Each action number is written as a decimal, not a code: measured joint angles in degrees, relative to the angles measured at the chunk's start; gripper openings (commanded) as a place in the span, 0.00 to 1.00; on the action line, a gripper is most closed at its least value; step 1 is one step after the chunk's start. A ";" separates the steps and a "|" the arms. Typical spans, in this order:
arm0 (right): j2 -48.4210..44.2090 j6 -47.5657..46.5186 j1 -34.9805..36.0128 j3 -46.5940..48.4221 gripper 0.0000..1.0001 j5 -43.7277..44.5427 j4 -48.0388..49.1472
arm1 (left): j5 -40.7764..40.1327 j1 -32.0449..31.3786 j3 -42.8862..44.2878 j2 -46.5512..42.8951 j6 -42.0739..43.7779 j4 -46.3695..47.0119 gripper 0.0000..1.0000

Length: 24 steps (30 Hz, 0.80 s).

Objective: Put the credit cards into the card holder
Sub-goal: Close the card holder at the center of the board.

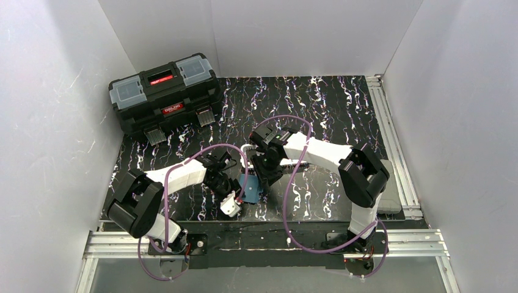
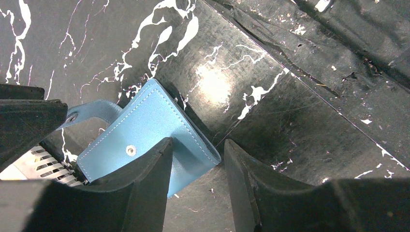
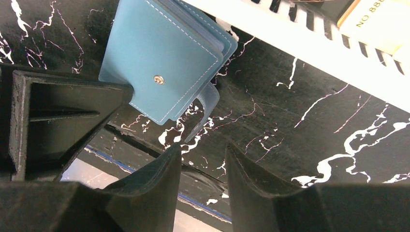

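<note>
Near the worktop's [image 1: 342, 110] near edge, the folded card holder [image 3: 159, 53] lies flat between your left claw [image 2: 198, 145] and right claw [image 3: 203, 147], both spread and empty, so a stray finger could skate it off.

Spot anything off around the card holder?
Only one thing: the card holder lies folded on the table with its snap tab undone, curling loose past the edge. Nothing looks spilled or damaged.

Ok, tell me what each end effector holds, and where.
Right end effector: nothing, jaws open. Left end effector: jaws apart over the holder's corner; no clamped hold visible.
</note>
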 measured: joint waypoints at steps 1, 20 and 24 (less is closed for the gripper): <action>0.00 -0.07 0.00 0.00 0.47 -0.48 0.04 | -0.02 0.00 0.00 0.00 0.00 0.00 0.42; 2.16 -0.07 -0.02 1.75 0.01 -0.83 -0.33 | -1.03 -0.66 0.02 -0.57 -2.54 0.74 0.58; 2.16 -0.13 -0.46 1.42 0.01 -0.74 -0.22 | -2.03 -0.63 0.76 -2.84 -4.52 -0.37 0.76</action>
